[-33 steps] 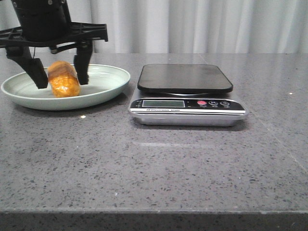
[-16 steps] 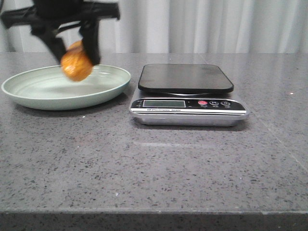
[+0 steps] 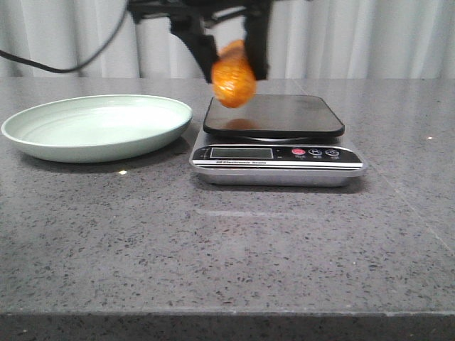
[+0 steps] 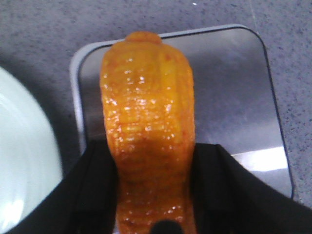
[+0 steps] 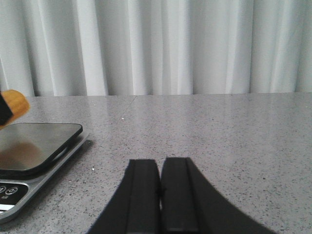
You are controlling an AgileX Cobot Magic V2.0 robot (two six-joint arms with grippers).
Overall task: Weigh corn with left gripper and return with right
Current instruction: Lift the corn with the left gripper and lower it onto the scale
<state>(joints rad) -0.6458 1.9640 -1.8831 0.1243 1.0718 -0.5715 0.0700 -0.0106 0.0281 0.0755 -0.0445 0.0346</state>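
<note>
My left gripper (image 3: 229,62) is shut on the orange-yellow corn (image 3: 234,77) and holds it in the air above the left part of the scale's black platform (image 3: 284,114). In the left wrist view the corn (image 4: 146,112) sits between the two black fingers (image 4: 92,190), over the platform (image 4: 229,92). The corn's tip also shows at the edge of the right wrist view (image 5: 14,107). My right gripper (image 5: 160,187) is shut and empty, low over the table to the right of the scale (image 5: 29,156). It is out of the front view.
The pale green plate (image 3: 43,138) stands empty at the left, its rim beside the scale. The scale's display and buttons (image 3: 274,153) face the front edge. Grey stone table (image 3: 227,241) all round; white curtain behind.
My left gripper has lifted the corn out of the plate and carried it right, from over the plate to above the scale's platform. The plate is now empty.
</note>
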